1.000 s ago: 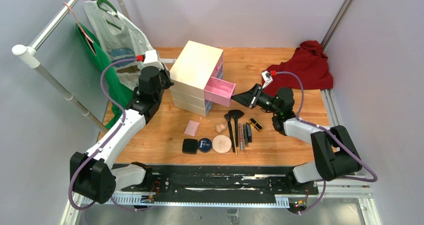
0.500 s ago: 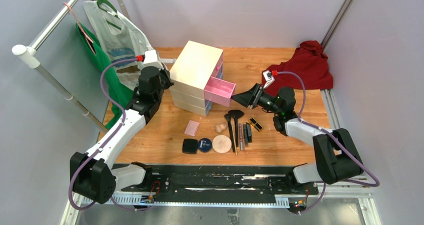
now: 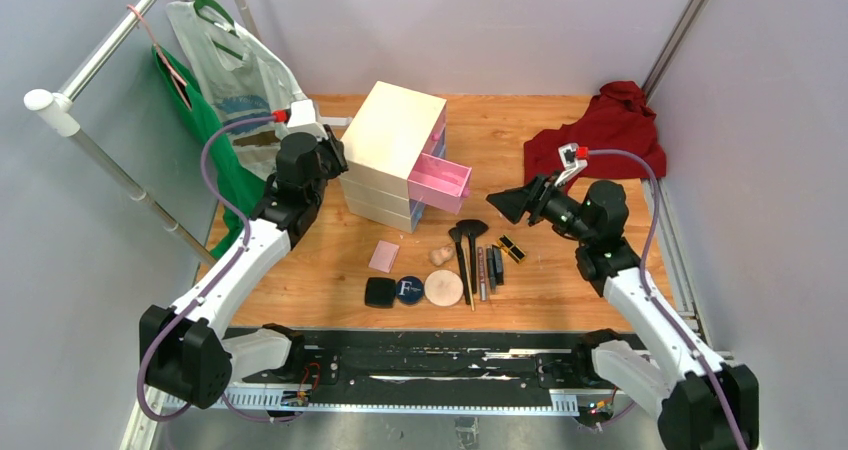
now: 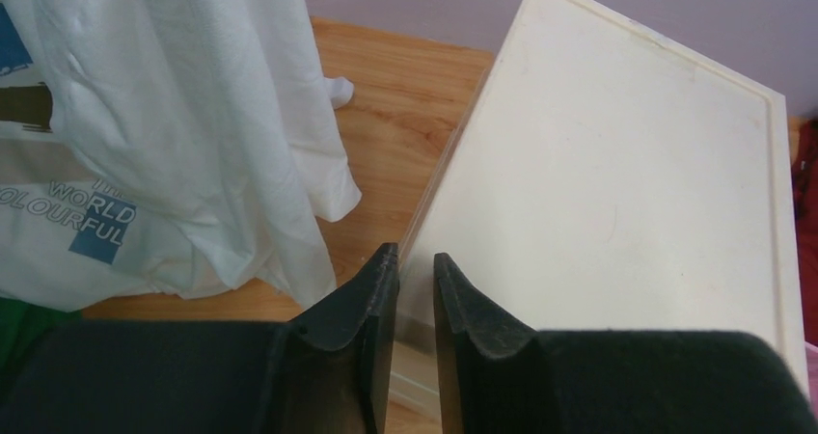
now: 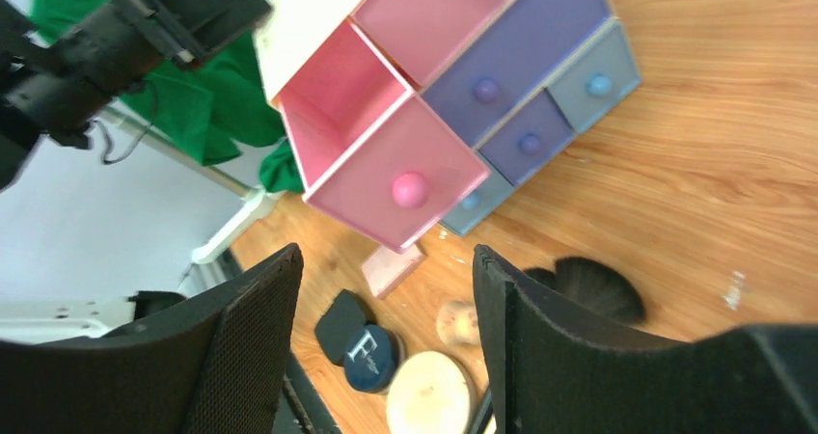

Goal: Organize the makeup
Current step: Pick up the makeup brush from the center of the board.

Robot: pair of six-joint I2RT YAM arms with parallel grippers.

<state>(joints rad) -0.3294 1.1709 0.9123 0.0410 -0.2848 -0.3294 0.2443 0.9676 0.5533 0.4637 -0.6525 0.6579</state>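
The makeup lies in a loose group near the table's front: pink square [image 3: 383, 256], black square compact [image 3: 379, 292], navy compact [image 3: 408, 290], beige puff [image 3: 443, 288], sponge [image 3: 439, 256], black brush [image 3: 470, 232], pencils [image 3: 482, 273], black-gold lipstick [image 3: 511, 248]. Behind it stands the cream chest [image 3: 392, 140], its pink drawer [image 3: 440, 182] pulled out and empty [image 5: 342, 96]. My right gripper [image 3: 505, 205] hovers right of the drawer, open wide and empty [image 5: 384, 253]. My left gripper [image 3: 335, 155] sits at the chest's left edge, its jaws a narrow gap apart, holding nothing [image 4: 415, 260].
A red cloth [image 3: 600, 130] lies at the back right. A white plastic bag [image 3: 235, 70] and green fabric [image 3: 215, 150] hang from a metal rail [image 3: 110, 160] on the left, close to my left arm. The bag [image 4: 174, 125] nearly touches the chest.
My right gripper has drawn back to the right, away from the pink drawer, and its jaws have spread wide. The left jaws have parted slightly.
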